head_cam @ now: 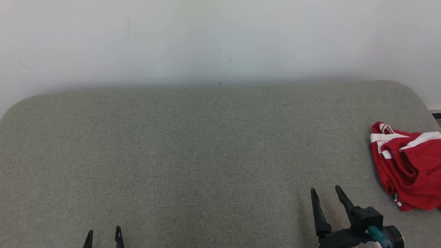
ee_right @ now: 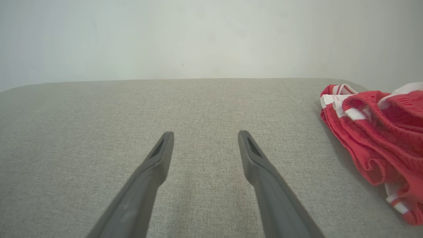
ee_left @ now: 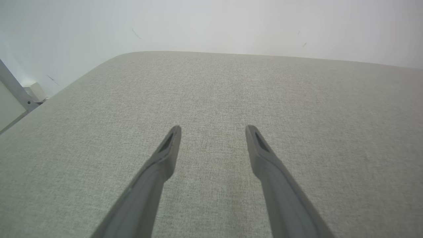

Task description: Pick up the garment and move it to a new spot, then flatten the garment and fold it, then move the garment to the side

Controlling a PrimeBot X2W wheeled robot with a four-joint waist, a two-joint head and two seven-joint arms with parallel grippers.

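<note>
Grey woven fabric is seen in the head view, covering a wide cushion [head_cam: 206,155] with rounded far corners that is set against a pale wall [head_cam: 206,34]. A red garment [head_cam: 410,165] with white bands is bunched in a heap at the cushion's right edge, about midway between front and back, and is cut off by the picture's right border. The right gripper [head_cam: 325,188] is placed over the front right part of the cushion with its two dark fingers spread and released. The garment lies near it, to its right and a little further back, and is not touched by it. The tips of the left gripper [head_cam: 104,229] are seen at the front edge towards the left, likewise parted and empty, well apart from the garment.

From the left wrist, the left gripper [ee_left: 213,127] is shown with its fingers held wide over bare cushion [ee_left: 297,132] fabric. The rounded far left corner is visible against the wall [ee_left: 198,23], and a grey metal bar [ee_left: 13,89] and a small pale box [ee_left: 33,91] are seen beyond the cushion's left edge.

From the right wrist, the right gripper [ee_right: 206,132] is shown open over the cushion [ee_right: 99,115], with plain fabric between its fingers. The garment [ee_right: 380,138] is seen crumpled near the far right corner, to the right of the fingers and clear of them, its folds and white trim turned up.
</note>
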